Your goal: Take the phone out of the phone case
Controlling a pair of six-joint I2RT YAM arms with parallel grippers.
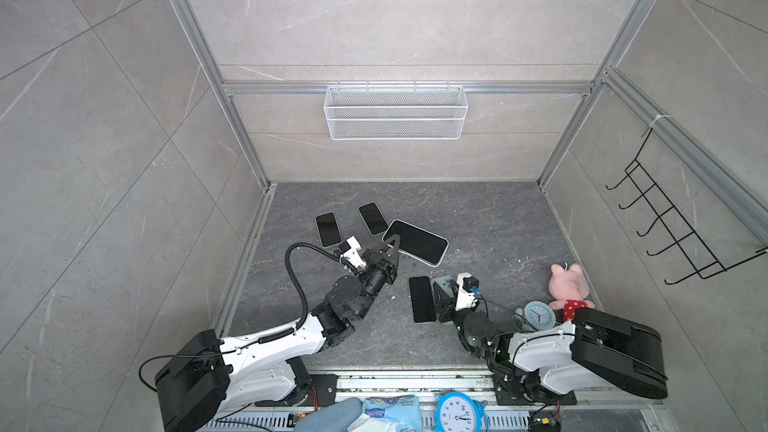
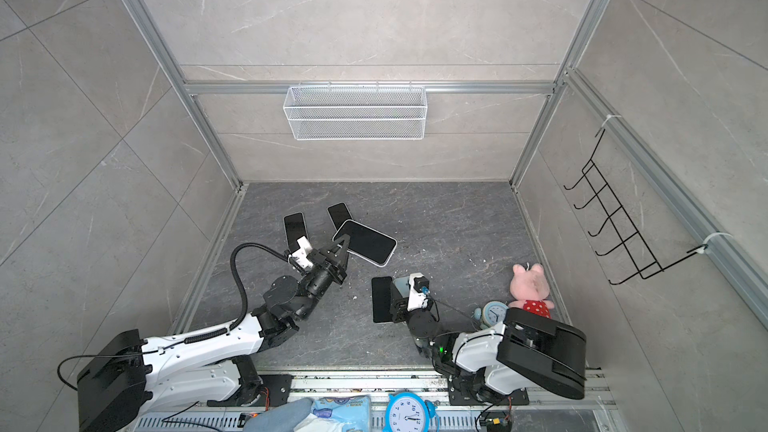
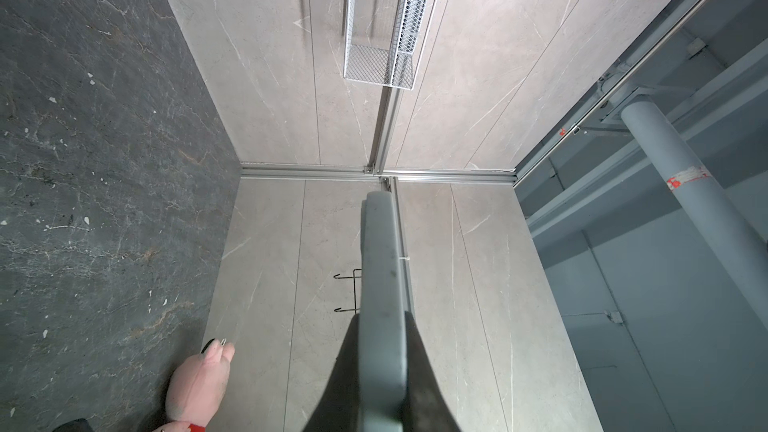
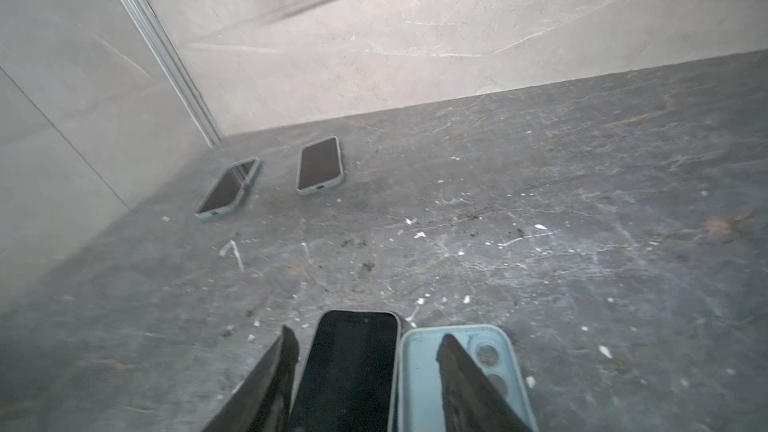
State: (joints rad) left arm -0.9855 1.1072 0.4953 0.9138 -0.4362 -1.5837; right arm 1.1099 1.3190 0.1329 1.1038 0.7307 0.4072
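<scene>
The left gripper (image 1: 394,243) has its fingers (image 3: 338,371) clenched on one end of a black-screened phone in a pale grey-green case (image 1: 417,243). It holds this lifted and tilted over the middle of the dark grey stone-patterned bench (image 1: 490,218) (in both top views it looks larger than the phones lying flat). In the left wrist view the held phone (image 3: 382,263) shows edge-on, pinched between the two dark fingers.

The right gripper (image 4: 369,340) is released, with its fingers (image 4: 278,371) spread wide and low over the near part of the bench. A bare black slab phone (image 4: 349,371) lies flat, screen up, between them. The empty pale blue-green phone case (image 4: 419,371) lies just beside it, inside up with the camera cut-outs showing, partly under one finger. In a top view the bare phone (image 1: 422,299) is plain to see, while the arm hides most of the case.

A second cased phone (image 1: 328,229) and a third cased phone (image 1: 373,218) lie flat toward the far left of the bench, near each other but apart. A pink plush pig in a red dotted dress (image 1: 567,284) and a small pale blue alarm clock (image 1: 537,315) sit by the right arm.
</scene>
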